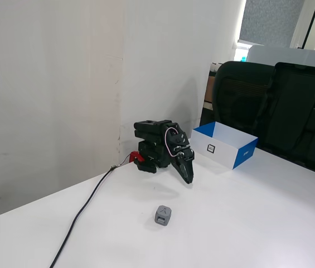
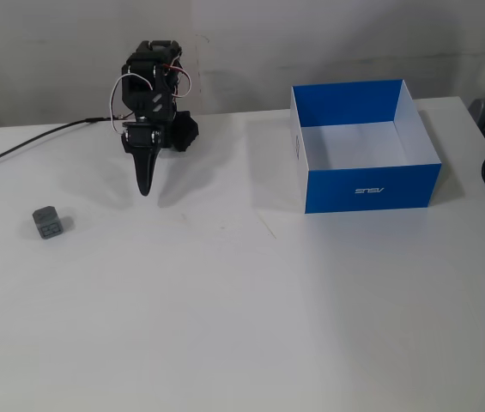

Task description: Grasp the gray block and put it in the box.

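Observation:
The gray block [image 1: 163, 215] [image 2: 47, 223] sits alone on the white table, near its front in one fixed view and at the left in the other. The box [image 1: 241, 154] [image 2: 371, 186], blue and white both outside and inside, stands empty to the right of the arm in both fixed views. The black arm is folded low at the back of the table. My gripper [image 1: 189, 178] [image 2: 144, 187] points down, its tip just above the table, with the fingers together and nothing between them. It is well apart from both the block and the box.
A black cable [image 1: 85, 209] [image 2: 27, 144] runs from the arm's base across the table to the left. A white wall [image 1: 51, 84] stands behind the arm. Black chairs [image 1: 291, 106] stand beyond the table's far edge by the box.

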`<state>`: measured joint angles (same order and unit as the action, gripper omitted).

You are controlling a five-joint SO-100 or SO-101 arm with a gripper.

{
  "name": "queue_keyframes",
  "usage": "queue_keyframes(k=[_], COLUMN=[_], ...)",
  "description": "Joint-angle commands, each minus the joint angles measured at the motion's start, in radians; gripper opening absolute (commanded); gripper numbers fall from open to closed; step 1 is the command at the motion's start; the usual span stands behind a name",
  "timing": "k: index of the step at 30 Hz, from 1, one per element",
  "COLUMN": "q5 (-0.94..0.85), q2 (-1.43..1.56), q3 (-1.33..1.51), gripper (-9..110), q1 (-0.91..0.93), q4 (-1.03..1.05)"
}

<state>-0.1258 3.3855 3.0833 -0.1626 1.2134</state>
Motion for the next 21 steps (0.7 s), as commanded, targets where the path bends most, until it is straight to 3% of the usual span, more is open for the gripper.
queue_keyframes(k=[1, 11, 15, 21], q5=[-0.002, -0.005, -0.055, 0.008], q2=[0.011, 0.011, 0.011, -0.002], q3=[0.020, 0.005, -0.106, -0.259], gripper=[0, 0, 0, 0], q1=[0.011, 0.097, 0.075, 0.060], q4=[-0.018, -0.002, 0.072, 0.109])
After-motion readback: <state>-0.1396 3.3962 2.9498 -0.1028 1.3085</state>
